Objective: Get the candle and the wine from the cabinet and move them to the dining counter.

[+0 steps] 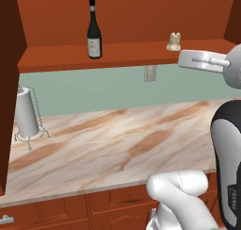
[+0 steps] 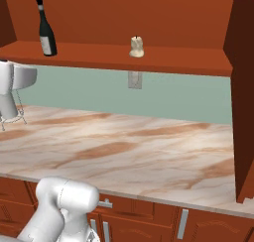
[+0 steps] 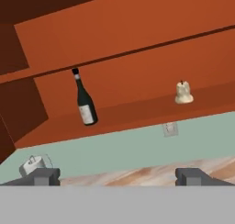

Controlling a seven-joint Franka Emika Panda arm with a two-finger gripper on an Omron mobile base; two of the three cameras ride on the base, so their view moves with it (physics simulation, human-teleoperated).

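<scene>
While slim dark glass wine bottle & stubby cream candle sit on open reddish-brown wooden cabinet's shelf, jaws spread wide, holding nothing, so both pickups remain.

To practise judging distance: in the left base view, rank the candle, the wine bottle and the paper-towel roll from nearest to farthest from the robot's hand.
1. Candle, at the right of the cabinet shelf, closest to the open hand.
2. Wine bottle, farther left on that shelf.
3. Paper-towel roll, far left, down on the counter.
</scene>
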